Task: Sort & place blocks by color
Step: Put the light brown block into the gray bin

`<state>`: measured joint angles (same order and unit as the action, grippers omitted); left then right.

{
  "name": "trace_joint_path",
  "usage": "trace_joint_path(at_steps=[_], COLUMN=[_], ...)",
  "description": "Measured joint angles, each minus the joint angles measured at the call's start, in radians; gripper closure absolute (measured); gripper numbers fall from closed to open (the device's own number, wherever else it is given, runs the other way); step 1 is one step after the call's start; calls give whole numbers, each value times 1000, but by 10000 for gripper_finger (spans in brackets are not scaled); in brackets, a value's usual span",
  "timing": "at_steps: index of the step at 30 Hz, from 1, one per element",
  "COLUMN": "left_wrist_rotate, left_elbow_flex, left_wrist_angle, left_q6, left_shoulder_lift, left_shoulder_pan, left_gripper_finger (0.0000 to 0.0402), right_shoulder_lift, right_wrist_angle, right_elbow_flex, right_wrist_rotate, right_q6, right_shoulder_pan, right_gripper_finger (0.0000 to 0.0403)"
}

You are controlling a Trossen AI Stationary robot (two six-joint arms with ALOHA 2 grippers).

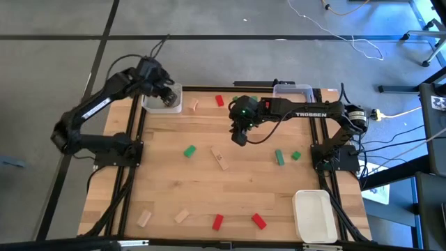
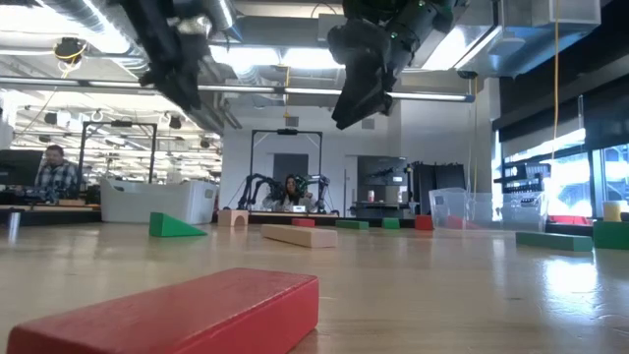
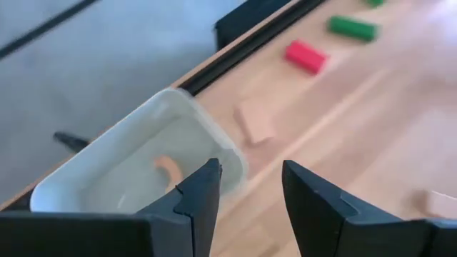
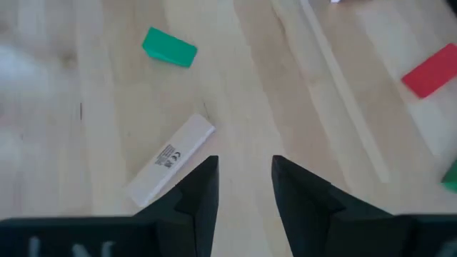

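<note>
Left gripper (image 3: pixel 246 203) released over far-left bin (image 1: pixel 172 107). Right gripper (image 4: pixel 243 189) parted, empty, above tan block (image 4: pixel 171 169); off-centre descent risks nudging it.

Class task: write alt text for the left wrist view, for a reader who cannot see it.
The left gripper, fingers open and empty, hangs over the rim of a white bin holding one tan block. Beyond it on the wooden table lie another tan block, a red block and a green block.
</note>
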<state>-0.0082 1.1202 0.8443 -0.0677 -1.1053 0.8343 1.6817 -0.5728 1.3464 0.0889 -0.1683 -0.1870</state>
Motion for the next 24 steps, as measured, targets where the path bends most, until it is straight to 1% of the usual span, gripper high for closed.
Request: trace_joint_path(at_steps=[7, 14, 16, 19, 21, 24], left_wrist_rotate=[0, 0, -1, -5, -6, -8], left_elbow_flex=[0, 0, 0, 0, 0, 0], left_wrist_angle=[50, 114, 130, 150, 170, 184], left_q6=[0, -6, -9, -34, -43, -45], left_shoulder_lift=[136, 201, 210, 213, 217, 220], left_shoulder_pan=[-86, -114, -119, -122, -122, -121], left_gripper_finger=[257, 257, 257, 257, 257, 257], right_shoulder_lift=[0, 0, 0, 0, 0, 0], right_wrist_angle=[0, 0, 0, 3, 9, 8], right_elbow_flex=[0, 0, 0, 0, 0, 0], right_wrist_rotate=[2, 4, 28, 100, 145, 176], right_q6=[-132, -144, -135, -83, -50, -35], right_shoulder_pan=[8, 8, 8, 8, 10, 11], right_gripper_finger=[271, 271, 271, 277, 290, 315])
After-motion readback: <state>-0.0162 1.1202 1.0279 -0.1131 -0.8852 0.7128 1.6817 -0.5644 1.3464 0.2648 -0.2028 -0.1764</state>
